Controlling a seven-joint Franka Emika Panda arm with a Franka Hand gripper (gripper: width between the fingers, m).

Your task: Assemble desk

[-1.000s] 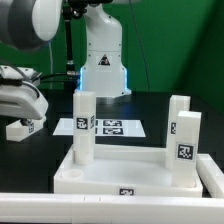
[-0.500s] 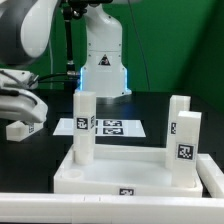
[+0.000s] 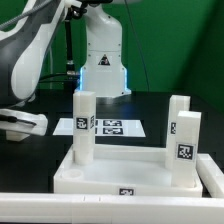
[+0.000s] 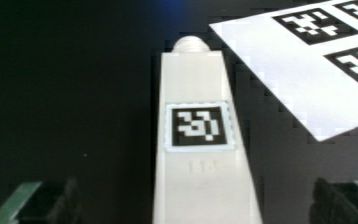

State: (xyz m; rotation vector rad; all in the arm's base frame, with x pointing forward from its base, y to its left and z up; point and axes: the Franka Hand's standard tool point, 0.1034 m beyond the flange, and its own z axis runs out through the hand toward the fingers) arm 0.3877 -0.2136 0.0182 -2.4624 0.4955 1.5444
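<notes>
The white desk tabletop [image 3: 120, 172] lies in front with three tagged legs standing upright in it: one on the exterior view's left [image 3: 84, 125] and two on its right [image 3: 187, 145] [image 3: 178, 112]. A fourth leg [image 4: 199, 120] lies loose on the black table, its tag facing up. My gripper [image 4: 190, 200] is open and straddles this leg's end. One dark finger [image 4: 34, 195] stands off each side of it, with a gap both ways. In the exterior view my gripper [image 3: 20, 124] is low at the far left and covers that leg.
The marker board [image 3: 108, 126] lies flat behind the tabletop and shows in the wrist view as a marker board [image 4: 318, 60] corner close to the loose leg's tip. The robot base [image 3: 103, 60] stands at the back.
My arm has come down at the exterior view's left onto the loose leg, which now hides behind the hand. The jaws have stayed open.
</notes>
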